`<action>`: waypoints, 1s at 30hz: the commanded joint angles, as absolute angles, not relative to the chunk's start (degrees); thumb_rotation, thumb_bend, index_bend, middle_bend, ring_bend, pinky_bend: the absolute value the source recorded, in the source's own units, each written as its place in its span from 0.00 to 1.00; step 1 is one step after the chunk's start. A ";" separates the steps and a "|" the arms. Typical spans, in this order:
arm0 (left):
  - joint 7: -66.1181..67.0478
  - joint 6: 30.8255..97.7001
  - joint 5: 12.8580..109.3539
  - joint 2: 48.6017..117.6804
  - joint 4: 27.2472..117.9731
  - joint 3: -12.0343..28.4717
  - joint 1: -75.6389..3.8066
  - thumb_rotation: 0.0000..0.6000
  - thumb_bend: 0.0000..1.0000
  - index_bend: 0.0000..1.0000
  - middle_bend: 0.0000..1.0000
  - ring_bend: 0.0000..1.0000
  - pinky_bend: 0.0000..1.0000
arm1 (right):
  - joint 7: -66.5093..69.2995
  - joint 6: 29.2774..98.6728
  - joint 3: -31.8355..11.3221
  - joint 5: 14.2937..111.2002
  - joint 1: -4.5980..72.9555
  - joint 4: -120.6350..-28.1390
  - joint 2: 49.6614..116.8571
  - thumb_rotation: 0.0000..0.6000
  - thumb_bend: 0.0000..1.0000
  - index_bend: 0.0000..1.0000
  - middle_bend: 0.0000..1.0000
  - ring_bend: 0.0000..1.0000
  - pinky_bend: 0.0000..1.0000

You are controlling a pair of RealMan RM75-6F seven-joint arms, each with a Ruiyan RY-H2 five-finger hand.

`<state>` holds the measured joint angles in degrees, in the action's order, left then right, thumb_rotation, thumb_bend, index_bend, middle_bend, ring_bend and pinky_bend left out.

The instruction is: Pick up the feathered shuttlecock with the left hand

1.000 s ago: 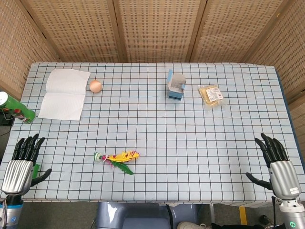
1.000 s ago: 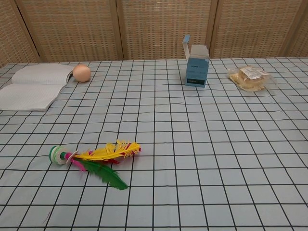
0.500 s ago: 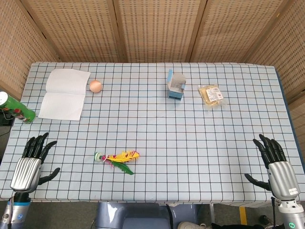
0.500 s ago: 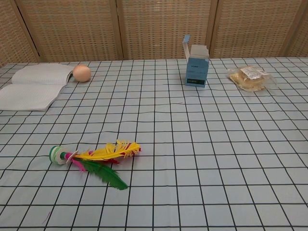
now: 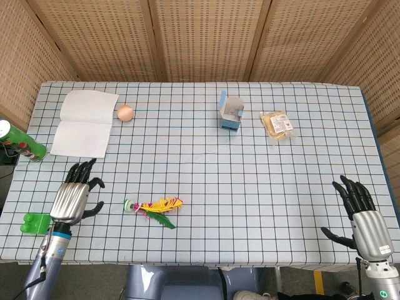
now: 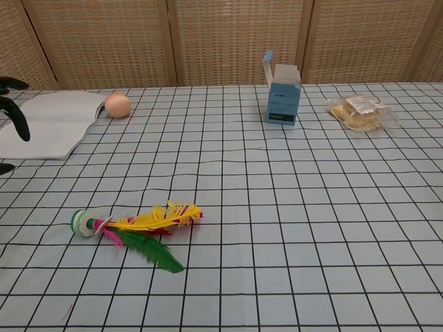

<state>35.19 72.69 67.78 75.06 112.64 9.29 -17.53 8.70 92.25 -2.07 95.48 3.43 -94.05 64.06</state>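
The feathered shuttlecock (image 5: 153, 207) lies flat on the checked tablecloth near the front left, its green and white base pointing left and its yellow, pink and green feathers (image 6: 156, 228) fanning right. My left hand (image 5: 75, 194) hovers just left of it with fingers spread and nothing in them; only its black fingertips (image 6: 15, 114) show at the left edge of the chest view. My right hand (image 5: 362, 215) is at the front right corner, fingers apart and holding nothing.
An open notebook (image 5: 84, 123) and an egg (image 5: 125, 112) lie at the back left. A small blue box (image 5: 230, 112) and a wrapped snack (image 5: 275, 124) sit at the back. A green can (image 5: 22, 142) and a green object (image 5: 34, 222) are at the left edge.
My left hand has moved right and forward over the table, from off the left edge toward the shuttlecock, uncovering the green object. The right hand and the shuttlecock have stayed put.
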 commanded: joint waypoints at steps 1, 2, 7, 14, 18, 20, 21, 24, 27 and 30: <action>47.47 71.18 55.54 81.61 115.86 12.89 -24.55 1.00 0.29 0.44 0.00 0.00 0.00 | 9.24 92.32 -2.14 95.34 3.41 -93.97 63.98 1.00 0.04 0.02 0.00 0.00 0.08; 49.24 71.54 53.84 82.81 115.92 13.08 -25.54 1.00 0.29 0.44 0.00 0.00 0.00 | 9.46 92.34 -2.17 95.29 3.42 -93.93 63.93 1.00 0.04 0.02 0.00 0.00 0.08; 56.50 74.44 46.91 88.88 115.64 13.84 -30.08 1.00 0.28 0.45 0.00 0.00 0.00 | 10.60 92.35 -2.24 95.12 3.44 -93.84 63.62 1.00 0.04 0.02 0.00 0.00 0.08; 61.47 78.46 41.87 95.52 114.34 14.36 -34.59 1.00 0.29 0.50 0.00 0.00 0.00 | 12.13 92.66 -2.26 95.20 3.38 -93.75 63.26 1.00 0.04 0.02 0.00 0.00 0.08; 62.50 79.71 40.12 98.66 112.40 14.61 -36.60 1.00 0.29 0.51 0.00 0.00 0.00 | 12.82 92.90 -2.30 95.27 3.34 -93.67 63.16 1.00 0.04 0.02 0.00 0.00 0.08; 62.80 80.16 39.53 99.85 111.45 14.66 -37.33 1.00 0.29 0.51 0.00 0.00 0.00 | 13.05 92.97 -2.35 95.24 3.33 -93.62 63.12 1.00 0.04 0.02 0.00 0.00 0.08; 63.01 80.45 39.05 100.68 110.77 14.67 -37.87 1.00 0.29 0.51 0.00 0.00 0.00 | 13.21 93.05 -2.40 95.21 3.32 -93.59 63.12 1.00 0.04 0.02 0.00 0.00 0.08; 63.37 80.95 37.91 102.41 109.17 14.72 -39.05 1.00 0.29 0.51 0.00 0.00 0.00 | 13.58 93.18 -2.49 95.05 3.26 -93.49 63.08 1.00 0.04 0.02 0.00 0.00 0.08; 63.76 81.37 37.02 103.60 108.05 14.78 -40.00 1.00 0.30 0.51 0.00 0.00 0.00 | 13.81 93.16 -2.56 94.91 3.28 -93.40 63.06 1.00 0.04 0.02 0.00 0.00 0.08; 64.02 81.79 36.49 104.42 107.14 14.89 -40.83 1.00 0.30 0.51 0.00 0.00 0.00 | 13.98 93.15 -2.59 94.85 3.28 -93.33 63.08 1.00 0.04 0.02 0.00 0.00 0.08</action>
<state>63.94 81.67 36.61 104.27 107.29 14.84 -40.68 13.98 93.15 -2.60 94.84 3.29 -93.33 63.08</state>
